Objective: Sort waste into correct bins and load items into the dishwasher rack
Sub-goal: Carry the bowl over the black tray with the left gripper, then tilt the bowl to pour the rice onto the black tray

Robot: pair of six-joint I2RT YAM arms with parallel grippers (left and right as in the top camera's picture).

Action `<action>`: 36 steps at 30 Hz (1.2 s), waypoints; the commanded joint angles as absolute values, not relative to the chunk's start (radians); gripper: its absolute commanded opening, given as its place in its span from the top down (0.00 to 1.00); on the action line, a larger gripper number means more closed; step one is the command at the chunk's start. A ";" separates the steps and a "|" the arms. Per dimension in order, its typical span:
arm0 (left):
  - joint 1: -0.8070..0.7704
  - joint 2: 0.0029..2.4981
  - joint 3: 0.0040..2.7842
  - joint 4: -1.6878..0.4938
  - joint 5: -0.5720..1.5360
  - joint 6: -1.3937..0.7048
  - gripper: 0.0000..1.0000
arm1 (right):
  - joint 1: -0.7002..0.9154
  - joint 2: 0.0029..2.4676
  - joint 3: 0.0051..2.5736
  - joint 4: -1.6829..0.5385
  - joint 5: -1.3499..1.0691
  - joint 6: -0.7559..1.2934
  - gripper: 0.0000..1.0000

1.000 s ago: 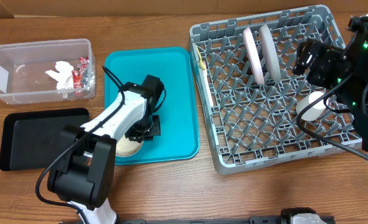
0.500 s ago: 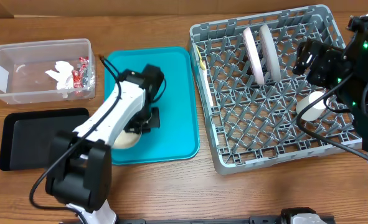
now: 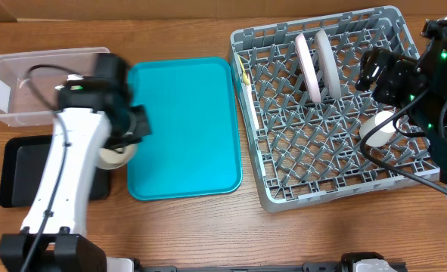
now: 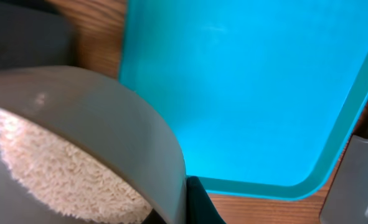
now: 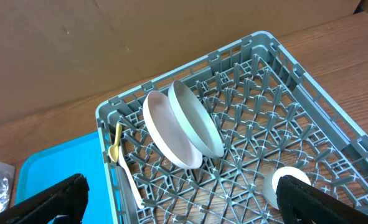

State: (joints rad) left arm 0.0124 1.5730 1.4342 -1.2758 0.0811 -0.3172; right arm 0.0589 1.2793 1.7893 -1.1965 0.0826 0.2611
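Observation:
My left gripper (image 3: pixel 129 134) is shut on the rim of a small pale bowl (image 3: pixel 114 156) and holds it over the gap between the shallow black tray (image 3: pixel 26 170) and the teal tray (image 3: pixel 185 125). In the left wrist view the bowl (image 4: pixel 115 124) holds whitish rice-like grains (image 4: pixel 59 168), and one finger (image 4: pixel 199 202) shows against its wall. The clear tub (image 3: pixel 26 75) is partly behind the arm, which hides its napkin and wrappers. The grey rack (image 3: pixel 284 162) holds a white plate (image 5: pixel 168 134), a pale grey plate (image 5: pixel 196 118), a white cup (image 5: pixel 283 186) and yellow and white cutlery (image 5: pixel 124 168). My right gripper (image 5: pixel 184 199) hangs open above the rack.
The teal tray (image 4: pixel 246 93) lies bare between the bins and the rack. The rack's corner (image 4: pixel 364 174) shows at the right edge of the left wrist view. The right arm (image 3: pixel 427 91) reaches over the rack's right side. The table is wood.
My left gripper has lifted the bowl of grains off the teal tray and carried it left, to the black tray's right end. The right arm has not moved.

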 commanded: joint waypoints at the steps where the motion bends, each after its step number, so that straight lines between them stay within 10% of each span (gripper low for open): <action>1: 0.168 1.542 1.444 -1.299 0.241 -0.128 0.96 | 0.055 1.277 1.791 -1.192 0.089 0.261 0.00; 15: 0.812 1.544 1.201 -1.174 0.787 0.234 0.96 | 0.055 1.277 1.791 -1.192 0.089 0.261 0.00; 36: 0.867 1.729 1.068 -0.997 1.217 0.626 0.96 | 0.055 1.277 1.791 -1.192 0.089 0.261 0.00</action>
State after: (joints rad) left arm 0.8635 1.6985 1.0786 -0.9768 1.0874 0.4938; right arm 0.0586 1.2793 1.7893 -1.1973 0.0830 0.2611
